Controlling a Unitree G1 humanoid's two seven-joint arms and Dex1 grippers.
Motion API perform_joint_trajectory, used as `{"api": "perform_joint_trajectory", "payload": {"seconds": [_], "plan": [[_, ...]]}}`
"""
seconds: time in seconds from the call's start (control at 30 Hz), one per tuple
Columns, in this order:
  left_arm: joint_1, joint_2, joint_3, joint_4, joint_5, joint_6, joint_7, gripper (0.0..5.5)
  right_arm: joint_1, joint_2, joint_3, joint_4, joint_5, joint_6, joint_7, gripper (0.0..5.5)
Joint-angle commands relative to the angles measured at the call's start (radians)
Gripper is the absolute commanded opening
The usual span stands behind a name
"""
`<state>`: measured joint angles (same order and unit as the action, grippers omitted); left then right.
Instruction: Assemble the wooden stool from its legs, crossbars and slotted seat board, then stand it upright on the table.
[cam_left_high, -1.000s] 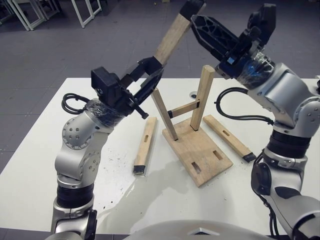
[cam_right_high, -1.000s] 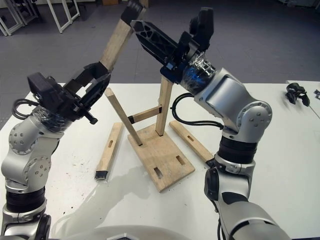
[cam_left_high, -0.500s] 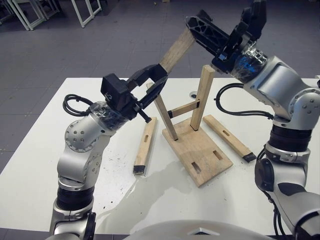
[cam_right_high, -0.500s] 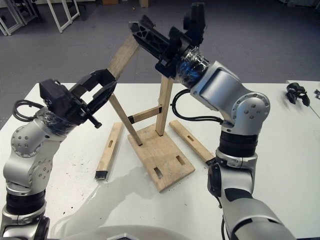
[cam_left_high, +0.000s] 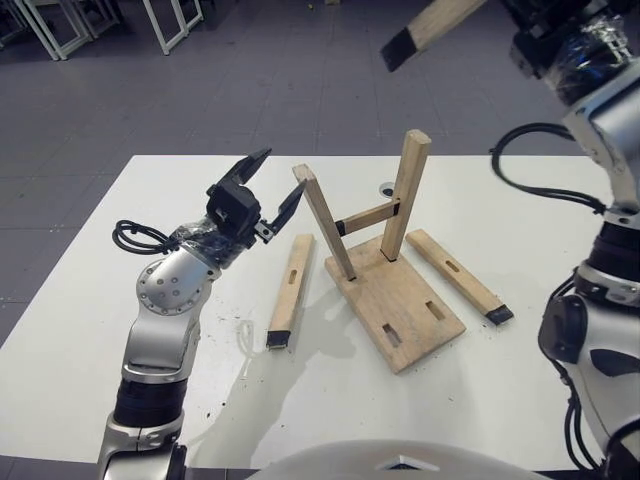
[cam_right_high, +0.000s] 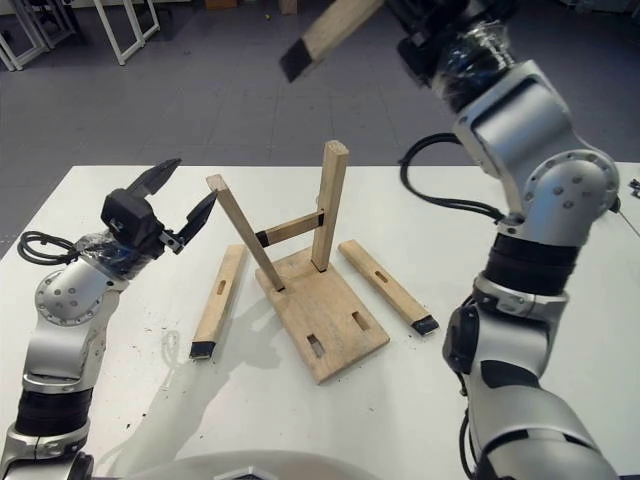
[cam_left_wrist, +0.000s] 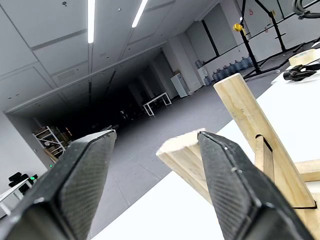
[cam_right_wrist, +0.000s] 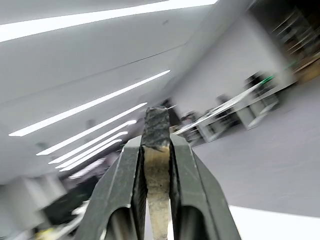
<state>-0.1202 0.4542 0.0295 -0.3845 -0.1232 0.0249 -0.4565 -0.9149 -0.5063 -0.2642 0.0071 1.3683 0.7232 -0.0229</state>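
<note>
The slotted seat board (cam_left_high: 424, 325) lies flat on the white table (cam_left_high: 80, 300). Two legs stand in it, one tilted (cam_left_high: 325, 220) and one upright (cam_left_high: 405, 195), joined by a short crossbar (cam_left_high: 368, 217). Two slotted pieces lie on the table, one left of the board (cam_left_high: 290, 290) and one right of it (cam_left_high: 460, 275). My left gripper (cam_left_high: 278, 175) hangs open just left of the tilted leg's top (cam_left_wrist: 185, 150). High above the table, my right gripper (cam_right_wrist: 156, 145) is shut on another wooden crossbar (cam_right_high: 325, 30), black-tipped end pointing left.
A black cable (cam_left_high: 135, 235) loops in the air beside my left arm. A small black object (cam_right_high: 592, 186) rests at the far right edge. A round hole (cam_left_high: 387, 187) sits in the tabletop behind the stool. White frames (cam_left_high: 60, 25) stand on the floor behind.
My left gripper has come away from the raised crossbar and dropped toward the table beside the tilted leg. My right arm has swung the held crossbar higher and to the right.
</note>
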Motion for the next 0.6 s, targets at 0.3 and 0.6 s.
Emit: {"api": "perform_joint_trajectory", "payload": {"seconds": [0.3, 0.6], "plan": [[0.044, -0.038, -0.020, -0.010, 0.077, -0.023, 0.066, 3.03, 0.502, -0.269, 0.275, -0.119, -0.713, -0.143, 0.485, 0.42], [0.038, -0.037, -0.017, -0.002, 0.076, -0.023, 0.068, 3.03, 0.595, -0.197, 0.308, -0.092, -0.858, -0.170, 0.580, 0.42]]}}
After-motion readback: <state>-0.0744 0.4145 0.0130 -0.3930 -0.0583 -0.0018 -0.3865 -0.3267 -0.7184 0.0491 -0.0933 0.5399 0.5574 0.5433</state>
